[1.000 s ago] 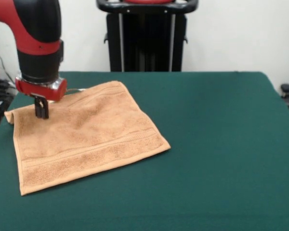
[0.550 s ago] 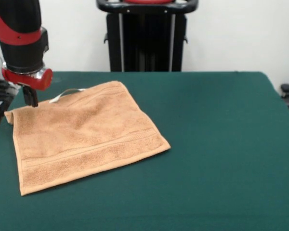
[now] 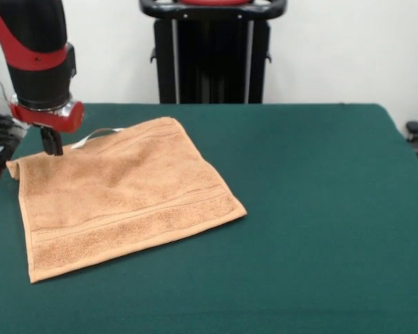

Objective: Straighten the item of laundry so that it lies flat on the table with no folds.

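From my seat I see the towel (image 3: 122,198) lying spread on the table (image 3: 313,229), well over toward nine o'clock of the green surface, turned a little so its corners point roughly to twelve, four, seven and ten. It looks mostly flat, with only soft ripples across the middle. One woven band runs near the edge from seven to four o'clock; a second band shows faintly near the edge at about twelve o'clock. The corner at ten o'clock is slightly curled up, right by the table's edge. A small white loop (image 3: 97,133) sticks out from the far edge at about eleven o'clock and lies on the green cloth. The arm (image 3: 38,52) comes down at the upper left of the view, red and black, and its tool (image 3: 52,142) hangs just over the towel's far edge near that curled corner, close beside the loop. The dark tips read as one narrow black shape from here, so I cannot tell how far apart they are, and I cannot tell whether they touch or pinch the terry. The rest of the table toward three o'clock is bare green felt. Behind the table stands the black pedestal (image 3: 212,52) against a pale wall (image 3: 341,49).
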`<move>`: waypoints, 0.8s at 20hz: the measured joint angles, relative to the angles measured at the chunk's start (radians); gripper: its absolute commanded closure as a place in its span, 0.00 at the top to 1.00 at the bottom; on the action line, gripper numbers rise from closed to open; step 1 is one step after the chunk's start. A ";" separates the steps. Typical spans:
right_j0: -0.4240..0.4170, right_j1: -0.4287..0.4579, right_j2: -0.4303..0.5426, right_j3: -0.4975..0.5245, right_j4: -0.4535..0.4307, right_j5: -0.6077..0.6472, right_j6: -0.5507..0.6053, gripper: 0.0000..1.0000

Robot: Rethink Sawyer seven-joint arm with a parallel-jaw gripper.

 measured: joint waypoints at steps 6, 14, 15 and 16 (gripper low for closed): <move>0.001 0.008 0.014 0.000 -0.005 0.000 0.000 0.00; 0.000 0.055 0.027 -0.024 -0.021 0.003 0.000 0.00; 0.000 0.055 0.027 -0.024 -0.021 0.003 0.000 0.00; 0.000 0.055 0.027 -0.025 -0.021 0.004 0.000 0.00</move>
